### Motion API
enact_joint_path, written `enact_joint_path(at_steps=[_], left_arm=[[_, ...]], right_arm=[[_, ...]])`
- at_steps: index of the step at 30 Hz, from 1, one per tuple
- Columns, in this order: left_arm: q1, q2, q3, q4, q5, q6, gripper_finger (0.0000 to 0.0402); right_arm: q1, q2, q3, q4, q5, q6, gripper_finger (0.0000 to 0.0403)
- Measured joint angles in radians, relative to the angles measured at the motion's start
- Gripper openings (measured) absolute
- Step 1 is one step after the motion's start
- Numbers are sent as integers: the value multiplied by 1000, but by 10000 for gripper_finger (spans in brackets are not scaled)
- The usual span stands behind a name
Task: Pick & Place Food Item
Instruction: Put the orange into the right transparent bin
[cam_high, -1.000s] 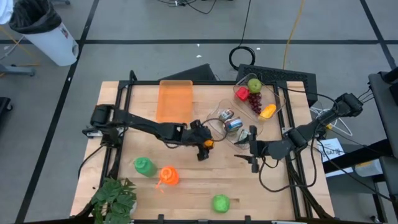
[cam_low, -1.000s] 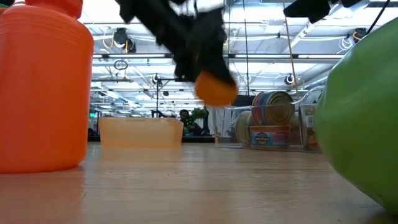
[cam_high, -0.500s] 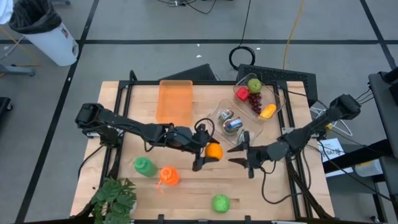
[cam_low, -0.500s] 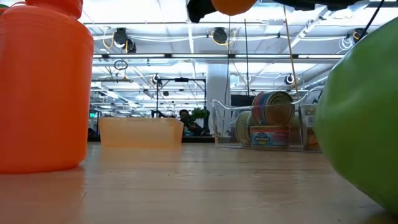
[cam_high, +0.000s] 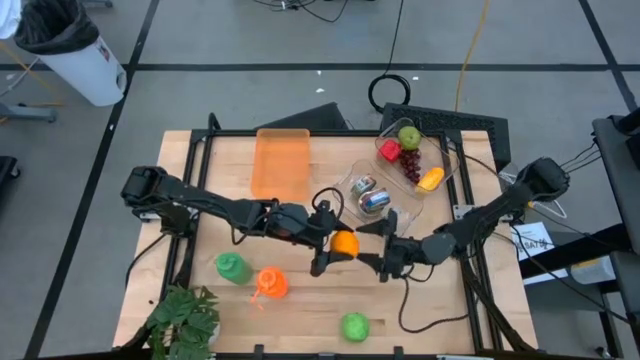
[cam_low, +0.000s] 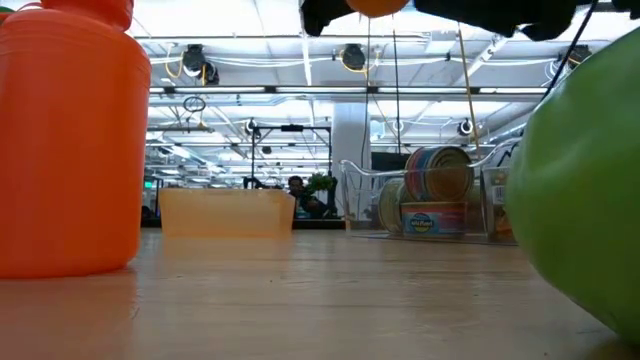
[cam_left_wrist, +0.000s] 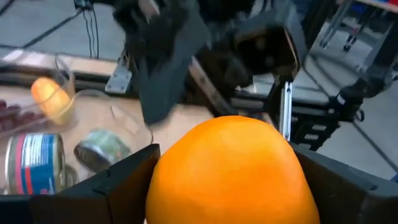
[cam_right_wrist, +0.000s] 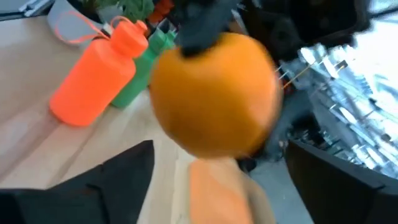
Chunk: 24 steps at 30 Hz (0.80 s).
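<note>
The orange hangs above the middle of the table, and my left gripper is shut on it after reaching in from the left. It fills the left wrist view and shows at the top edge of the low view. My right gripper stands open just to the orange's right, level and pointing at it. The right wrist view shows the orange just ahead of the spread fingers, not touched by them. My left gripper pinches the orange between its two fingers, one on each of two opposite sides. The fingers come level from the table's left. The orange is lifted clear of the table.
An orange bottle and a green bottle stand at the near left beside a plant. A green fruit lies near the front edge. Clear bins with cans and fruit and an orange tray stand at the back.
My left gripper has risen with the orange, carried it a little toward the table's right, tipped up to near level, then kept still. My right gripper has moved toward the table's left, nearing the orange, and has rolled about its own axis.
</note>
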Motion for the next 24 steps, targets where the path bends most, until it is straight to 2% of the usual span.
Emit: enact_joint_path(at_steps=[6,10,16,20,24], left_arm=[[-3,10,0,31,2,6,331],[-2,17,0,37,0,2,316],[-1,16,0,41,-4,1,343],[9,-11,0,17,4,23,372],[30,-116,0,-73,26,90,387]], right_arm=[[-25,137,28,211,-69,-89,372],[-25,189,50,308,-45,-132,366],[-22,197,54,325,-24,-107,314],[-6,178,54,317,14,-29,313],[-4,140,55,239,83,48,313]])
